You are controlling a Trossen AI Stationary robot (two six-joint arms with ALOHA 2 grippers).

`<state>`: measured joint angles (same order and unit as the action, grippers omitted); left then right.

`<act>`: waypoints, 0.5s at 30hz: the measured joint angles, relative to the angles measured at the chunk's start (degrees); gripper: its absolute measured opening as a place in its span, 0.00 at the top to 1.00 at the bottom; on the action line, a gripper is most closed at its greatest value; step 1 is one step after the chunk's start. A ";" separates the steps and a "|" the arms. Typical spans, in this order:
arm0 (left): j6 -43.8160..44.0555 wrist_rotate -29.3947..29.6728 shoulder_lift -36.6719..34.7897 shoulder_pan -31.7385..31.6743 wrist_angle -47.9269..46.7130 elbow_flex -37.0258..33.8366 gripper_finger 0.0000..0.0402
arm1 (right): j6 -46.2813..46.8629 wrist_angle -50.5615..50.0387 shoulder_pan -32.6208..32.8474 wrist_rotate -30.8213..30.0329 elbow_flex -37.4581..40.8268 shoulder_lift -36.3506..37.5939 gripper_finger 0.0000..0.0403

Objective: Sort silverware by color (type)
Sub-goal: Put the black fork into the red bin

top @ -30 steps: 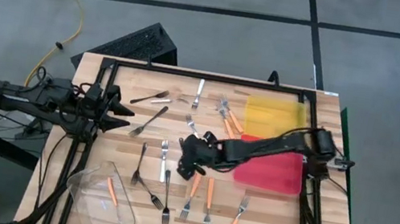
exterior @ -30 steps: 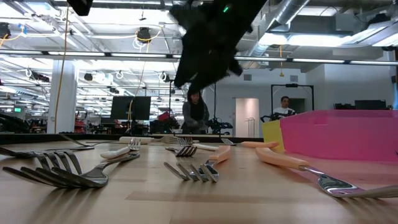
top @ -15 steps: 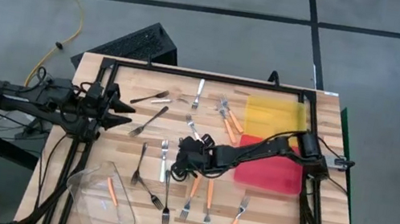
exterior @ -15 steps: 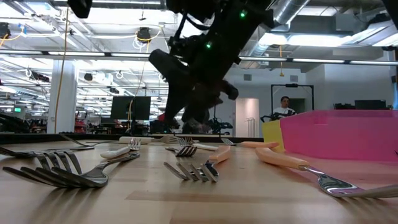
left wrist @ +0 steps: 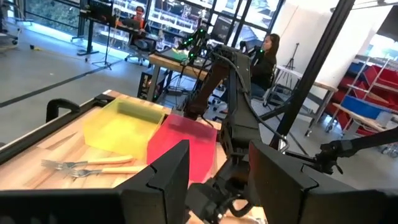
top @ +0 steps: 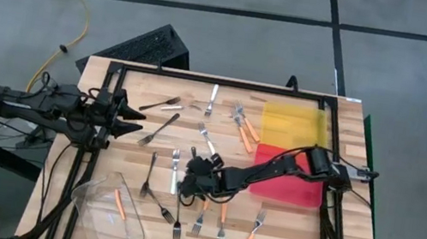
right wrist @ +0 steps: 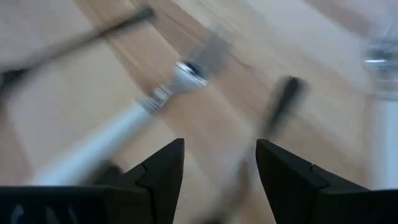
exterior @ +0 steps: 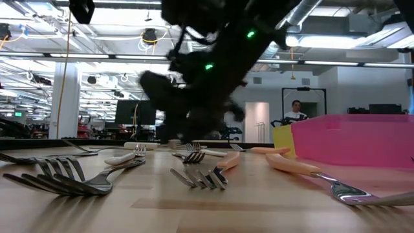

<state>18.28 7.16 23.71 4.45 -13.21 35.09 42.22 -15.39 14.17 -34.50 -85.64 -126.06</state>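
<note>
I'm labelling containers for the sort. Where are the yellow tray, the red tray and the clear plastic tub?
yellow tray [top: 287, 123]: high view, bare middle of its floor.
red tray [top: 300, 184]: high view, bare floor right of the arm.
clear plastic tub [top: 101, 194]: high view, its clear wall.

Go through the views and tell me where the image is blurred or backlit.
Right wrist view: heavy motion blur smears the white-handled fork and the tabletop. Low view: the right arm is a blurred, backlit silhouette against bright ceiling lights; near forks stay sharp. High view: evenly lit, crisp. Left wrist view: clear.

Mixed forks [top: 223, 218] scattered across tabletop
</note>
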 joint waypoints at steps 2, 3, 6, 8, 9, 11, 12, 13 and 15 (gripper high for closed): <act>0.00 0.00 0.15 0.00 0.04 0.00 0.62 | -0.03 -0.62 -0.05 -0.14 0.38 -0.40 0.45; 0.00 0.00 0.18 0.00 -0.04 0.00 0.62 | 0.23 0.99 -0.11 -0.13 -0.01 -1.13 0.45; 0.00 0.00 0.37 0.01 0.03 0.00 0.62 | 0.89 -0.46 0.04 -0.41 0.14 -1.77 0.45; 0.00 0.00 0.39 0.00 0.04 0.00 0.62 | 1.51 0.45 -0.04 0.11 -0.03 -2.32 0.45; 0.00 0.00 0.39 0.00 0.04 0.00 0.62 | 1.93 0.47 -0.01 -0.26 -0.03 -2.50 0.45; 0.00 0.00 0.39 0.00 0.04 0.00 0.62 | 2.28 0.01 -0.04 -0.03 -0.01 -2.46 0.45; 0.00 -0.01 0.39 0.00 0.07 0.00 0.62 | 2.64 0.01 -0.07 0.13 -0.01 -2.45 0.45; 0.00 -0.02 0.39 0.00 0.07 0.00 0.62 | 3.26 -0.07 -0.07 0.22 -0.01 -2.45 0.45; 0.00 -0.01 0.39 0.00 0.07 0.00 0.62 | 3.69 -0.21 -0.07 0.45 -0.01 -2.45 0.45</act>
<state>18.28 7.15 24.10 4.45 -13.15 35.09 45.91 -15.59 14.11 -34.05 -85.65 -128.51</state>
